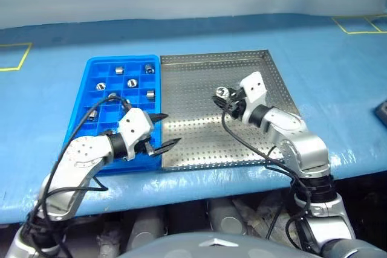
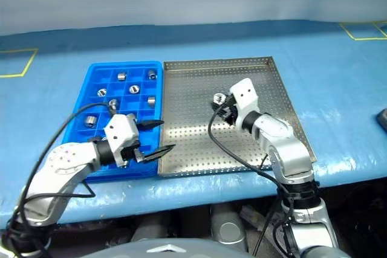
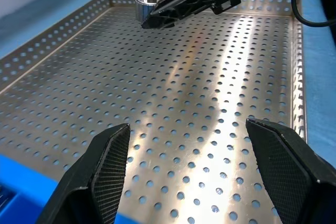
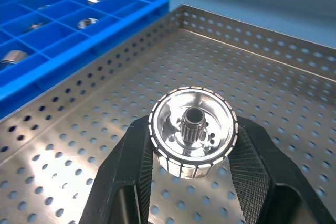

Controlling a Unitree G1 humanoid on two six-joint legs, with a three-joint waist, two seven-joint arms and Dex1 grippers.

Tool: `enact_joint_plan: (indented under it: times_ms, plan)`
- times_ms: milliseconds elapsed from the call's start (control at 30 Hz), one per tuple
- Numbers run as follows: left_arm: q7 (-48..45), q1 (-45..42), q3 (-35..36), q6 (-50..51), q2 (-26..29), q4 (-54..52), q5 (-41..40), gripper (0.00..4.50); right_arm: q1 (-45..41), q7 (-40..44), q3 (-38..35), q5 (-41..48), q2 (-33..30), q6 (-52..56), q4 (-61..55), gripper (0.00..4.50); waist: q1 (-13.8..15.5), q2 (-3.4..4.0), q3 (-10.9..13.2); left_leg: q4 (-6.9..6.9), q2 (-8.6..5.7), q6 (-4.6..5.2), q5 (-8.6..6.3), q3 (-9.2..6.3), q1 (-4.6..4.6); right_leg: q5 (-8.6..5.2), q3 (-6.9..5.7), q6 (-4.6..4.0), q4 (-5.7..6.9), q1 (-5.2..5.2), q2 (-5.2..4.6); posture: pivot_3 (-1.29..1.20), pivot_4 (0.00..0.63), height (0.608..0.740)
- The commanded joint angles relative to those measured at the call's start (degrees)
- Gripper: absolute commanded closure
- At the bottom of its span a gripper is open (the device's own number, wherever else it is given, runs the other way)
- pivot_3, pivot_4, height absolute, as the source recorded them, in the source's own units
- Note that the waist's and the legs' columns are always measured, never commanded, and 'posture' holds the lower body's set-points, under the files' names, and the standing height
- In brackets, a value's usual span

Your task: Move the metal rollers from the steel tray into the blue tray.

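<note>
The right gripper (image 4: 191,153) is clamped on a metal roller (image 4: 192,131) — its two black fingers (image 4: 128,174) press against the roller's ribbed sides, and the roller's open face, with a small toothed hub and central hole, is turned up toward the wrist. In the head views the same roller (image 1: 222,93) sits at the tip of the right gripper (image 1: 225,96), held above the perforated floor of the steel tray (image 1: 199,143), over the tray's middle and a little toward its far rim. The floor below the held roller is bare perforated metal.

The left gripper (image 1: 162,132) stands wide, nothing between its fingers (image 3: 105,166). It hovers over the near edge where the two trays meet, its tips pointing across the steel tray toward the right gripper, which shows with its roller (image 3: 147,4) ahead of it in the left wrist view, well apart from the left fingertips.

The blue tray (image 1: 91,89) lies just beside the steel tray, touching it along one long side, on the far side of the left gripper from the right one. Several of its square compartments already hold rollers (image 1: 120,69) — one each — mostly in the rows beyond the left gripper; how many exactly cannot be told, since the left arm covers the nearer compartments. From the right wrist view, the blue tray's filled cells (image 4: 86,23) lie ahead and to the side of the held roller, past the steel tray's low perforated wall (image 4: 105,61).
</note>
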Motion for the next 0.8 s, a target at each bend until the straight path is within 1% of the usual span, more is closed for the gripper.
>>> enact_joint_plan:
  times_ms: [33,100,167,333,400,567,633,800]
  plan:
    - [3.11,4.91,10.74,2.01,0.83,-7.91,-2.47,0.64,-4.81,5.78,3.48,1.84,1.13,-3.19,1.67,2.80,0.84,-0.03,0.02,-0.01,0.02,-0.01,-0.01,0.00,0.00,0.01,0.00,-0.04,0.00,-0.01,0.01,0.01,0.150,0.740]
    - [4.33,9.03,15.67,3.41,0.82,-11.03,-2.75,0.64,-6.82,7.41,5.58,1.47,2.40,-4.41,3.91,2.80,2.03,-0.03,0.02,-0.06,0.03,-0.02,-0.01,-0.07,0.01,0.13,-0.08,-0.36,0.01,-0.03,-0.01,0.04,0.150,0.740]
    - [5.18,13.49,19.77,4.57,0.50,-13.67,-2.96,0.64,-8.67,8.55,7.30,1.00,3.99,-5.43,6.39,2.80,3.30,-0.03,0.01,-0.12,0.02,-0.05,0.00,-0.18,0.01,0.09,-0.19,-0.46,0.02,-0.03,-0.04,0.07,0.150,0.740]
    - [7.15,21.13,25.31,5.49,-1.50,-17.70,-3.24,0.64,-11.66,11.28,10.44,0.35,6.75,-7.33,11.23,2.80,6.92,-0.04,0.01,-0.16,-0.06,-0.12,0.00,-0.45,-0.06,-0.02,-0.46,-0.63,0.00,-0.01,-0.16,0.14,0.150,0.740]
    - [8.11,23.06,25.86,5.34,-2.20,-18.56,-3.20,0.64,-12.59,11.44,11.51,-0.51,7.64,-7.97,13.38,2.80,7.82,-0.04,0.01,-0.16,-0.09,-0.15,0.01,-0.56,-0.08,-0.03,-0.57,-0.66,-0.03,0.03,-0.20,0.17,0.150,0.740]
    - [10.02,25.45,24.34,4.68,-3.59,-19.43,-2.62,0.64,-12.96,12.84,13.73,-2.01,8.08,-8.27,15.30,2.80,9.38,-0.04,0.01,-0.17,-0.12,-0.31,0.10,-0.80,-0.11,-0.11,-0.85,-0.79,0.00,0.09,-0.20,0.19,0.150,0.740]
    - [10.80,25.48,23.33,4.47,-3.84,-19.42,-2.39,0.64,-12.72,13.07,14.18,-2.58,7.75,-8.18,15.51,2.80,9.57,-0.04,0.01,-0.18,-0.12,-0.38,0.14,-0.90,-0.12,-0.28,-0.94,-1.07,0.04,0.09,-0.20,0.19,0.150,0.740]
    - [11.78,23.89,20.45,4.07,-3.57,-18.19,-2.00,0.64,-11.75,13.43,14.18,-3.12,7.06,-7.16,15.26,2.80,9.81,-0.04,0.01,-0.20,-0.10,-0.54,0.23,-1.08,-0.12,-0.34,-1.11,-1.16,0.09,0.13,-0.17,0.17,0.150,0.740]
